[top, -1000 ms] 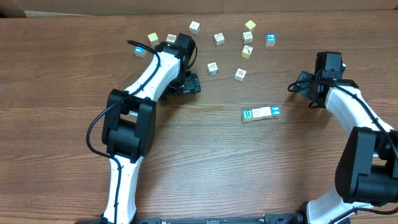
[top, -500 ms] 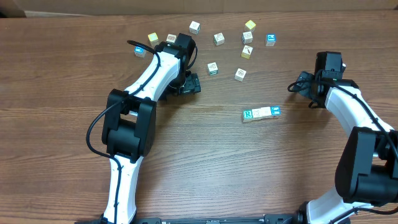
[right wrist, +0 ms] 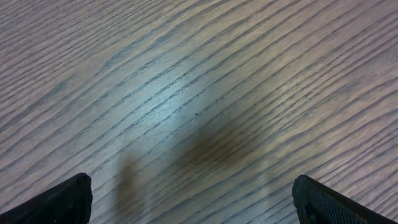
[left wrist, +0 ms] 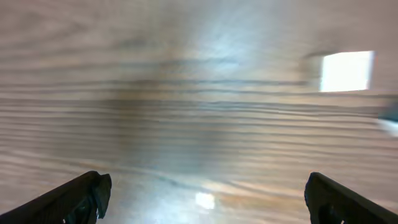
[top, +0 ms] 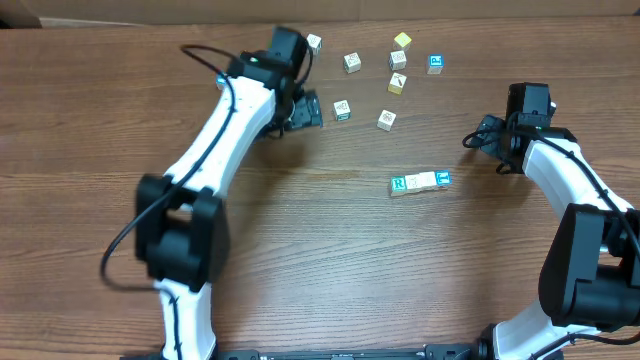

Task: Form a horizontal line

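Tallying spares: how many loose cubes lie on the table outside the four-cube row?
9. Two back cubes; one blue cube partly hidden by the left arm; three second-row cubes; one yellow cube below; two nearer cubes, behind the horizontal line. The left arm may hide more.

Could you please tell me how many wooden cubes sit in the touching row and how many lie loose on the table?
Cubes in the row: 4
Loose cubes in view: 9
Total in view: 13
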You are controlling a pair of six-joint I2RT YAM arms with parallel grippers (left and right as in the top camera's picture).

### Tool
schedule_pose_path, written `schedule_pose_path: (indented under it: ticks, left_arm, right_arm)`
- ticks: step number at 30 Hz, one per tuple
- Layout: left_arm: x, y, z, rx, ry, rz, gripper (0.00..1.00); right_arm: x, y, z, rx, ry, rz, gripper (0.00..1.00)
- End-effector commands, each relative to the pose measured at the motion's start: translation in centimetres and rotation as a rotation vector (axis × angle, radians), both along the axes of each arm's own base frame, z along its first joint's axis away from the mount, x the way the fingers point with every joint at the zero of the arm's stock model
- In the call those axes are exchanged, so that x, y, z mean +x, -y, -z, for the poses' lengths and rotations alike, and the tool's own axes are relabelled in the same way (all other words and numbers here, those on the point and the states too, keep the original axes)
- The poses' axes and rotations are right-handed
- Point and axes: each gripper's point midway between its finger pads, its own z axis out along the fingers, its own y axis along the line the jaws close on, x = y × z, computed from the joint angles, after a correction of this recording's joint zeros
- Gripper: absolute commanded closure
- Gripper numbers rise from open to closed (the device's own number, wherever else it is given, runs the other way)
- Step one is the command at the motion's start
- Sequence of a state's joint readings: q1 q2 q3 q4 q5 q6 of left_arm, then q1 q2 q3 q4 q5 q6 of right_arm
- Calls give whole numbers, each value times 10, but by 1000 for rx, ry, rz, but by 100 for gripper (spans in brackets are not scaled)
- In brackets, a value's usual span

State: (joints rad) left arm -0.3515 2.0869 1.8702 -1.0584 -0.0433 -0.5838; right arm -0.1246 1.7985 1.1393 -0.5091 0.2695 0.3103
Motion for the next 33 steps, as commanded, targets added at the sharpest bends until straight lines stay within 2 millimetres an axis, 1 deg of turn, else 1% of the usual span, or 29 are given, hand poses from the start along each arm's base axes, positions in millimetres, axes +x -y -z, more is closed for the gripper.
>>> schedule_pose_path:
  ticks: [1, 5, 7, 9, 16, 19, 21, 23, 27, 30, 33]
  left_arm:
    - [-1, -6, -60, -27, 131, -7, 0]
    - [-10, -9, -110, -65, 236, -8, 0]
    - [-18, -12, -136, -86, 293, -8, 0]
    - [-25, -15, -159, -104, 342, -9, 0]
    - [-63, -29, -242, -174, 533, -11, 0]
    - [-81, -36, -264, -183, 585, -2, 0]
    - [-91, -44, -272, -181, 598, -7, 0]
    - [-100, -53, -275, -176, 595, -23, 0]
    - [-121, -71, -263, -146, 520, -57, 0]
    - [-127, -78, -252, -133, 473, -81, 0]
    - [-128, -79, -238, -124, 435, -91, 0]
  right_arm:
    - [5, 2, -6, -8, 19, 3, 0]
    - [5, 2, -6, -8, 20, 3, 0]
    - [5, 2, -6, -8, 20, 3, 0]
    - [5, 2, -6, -8, 19, 3, 0]
    - [5, 2, -6, -8, 20, 3, 0]
    - [5, 2, -6, -8, 20, 3, 0]
    - [5, 2, -6, -8, 20, 3, 0]
    - [5, 2, -6, -8, 20, 3, 0]
    - [5, 2, -6, -8, 20, 3, 0]
    - [5, 2, -6, -8, 19, 3, 0]
    - [5, 2, -6, -8, 20, 3, 0]
